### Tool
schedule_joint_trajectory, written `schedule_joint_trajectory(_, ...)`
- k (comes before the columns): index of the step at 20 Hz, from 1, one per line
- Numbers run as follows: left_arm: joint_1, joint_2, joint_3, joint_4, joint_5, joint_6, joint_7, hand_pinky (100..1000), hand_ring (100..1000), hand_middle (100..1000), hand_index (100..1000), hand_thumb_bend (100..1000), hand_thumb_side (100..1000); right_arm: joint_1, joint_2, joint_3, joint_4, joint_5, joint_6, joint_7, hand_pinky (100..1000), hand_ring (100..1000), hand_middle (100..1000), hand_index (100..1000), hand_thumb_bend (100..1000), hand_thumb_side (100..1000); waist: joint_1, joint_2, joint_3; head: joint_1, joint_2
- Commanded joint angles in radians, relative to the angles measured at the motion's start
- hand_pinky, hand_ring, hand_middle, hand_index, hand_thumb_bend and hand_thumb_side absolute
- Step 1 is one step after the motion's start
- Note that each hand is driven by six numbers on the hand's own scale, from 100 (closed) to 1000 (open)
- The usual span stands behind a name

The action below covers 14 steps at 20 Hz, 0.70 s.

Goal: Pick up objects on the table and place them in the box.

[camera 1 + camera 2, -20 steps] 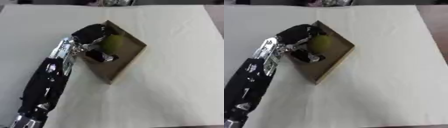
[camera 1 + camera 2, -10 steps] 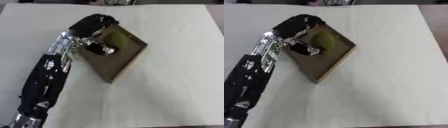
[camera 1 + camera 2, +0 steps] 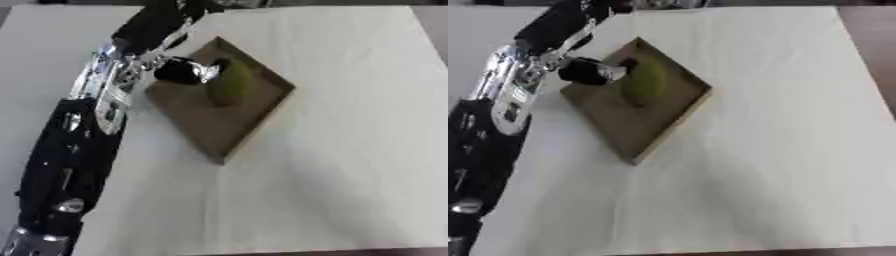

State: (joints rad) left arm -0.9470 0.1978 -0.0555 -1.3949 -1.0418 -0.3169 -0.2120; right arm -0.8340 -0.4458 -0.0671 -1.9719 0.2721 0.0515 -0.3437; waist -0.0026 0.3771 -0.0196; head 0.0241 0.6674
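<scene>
A shallow brown cardboard box (image 3: 210, 125) lies cornerwise on the white-covered worktop (image 3: 350, 150), with a green pear-shaped fruit (image 3: 230, 86) lying inside near its far corner. The left hand (image 3: 166, 20) is above the box's far-left edge; its fingers are spread. A black and silver part (image 3: 185, 71) of it is just beside the fruit.

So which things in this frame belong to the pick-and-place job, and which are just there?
Part of the job:
- shallow brown cardboard box
- green pear-shaped fruit lying inside the box
- robot's left hand, raised over the box's far corner; its fingers are spread

Just there:
- white cloth-covered table
- dark clutter along the far edge, too unclear to identify
</scene>
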Motion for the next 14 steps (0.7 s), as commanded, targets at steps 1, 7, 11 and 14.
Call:
schedule_joint_trajectory(1,0.001,0.069,0.035,-0.075,0.117,0.045,0.054,818,821,738,912,135,523,-0.006,-0.034,-0.009,-0.015,0.010,0.000,-0.005,781,637,544,805,100,575,-0.004,-0.028,0.008,-0.007,0.002)
schedule_joint_trajectory(7,0.088,0.234,0.124,-0.174,0.426,0.101,0.197,769,781,690,898,100,542,0.004,-0.048,-0.013,-0.026,0.012,0.000,-0.009,779,637,545,804,100,574,-0.011,-0.024,0.036,-0.032,-0.010)
schedule_joint_trajectory(11,0.177,0.351,0.181,-0.228,0.618,0.092,0.264,765,779,697,896,100,623,0.004,-0.050,-0.014,-0.028,0.016,-0.013,-0.011,778,636,547,803,100,577,-0.009,-0.021,0.052,-0.049,-0.018)
schedule_joint_trajectory(14,0.274,0.433,0.241,-0.266,0.763,0.052,0.336,762,781,700,891,100,661,0.003,-0.049,-0.015,-0.028,0.022,-0.030,-0.016,777,636,549,803,100,579,-0.006,-0.017,0.072,-0.056,-0.032)
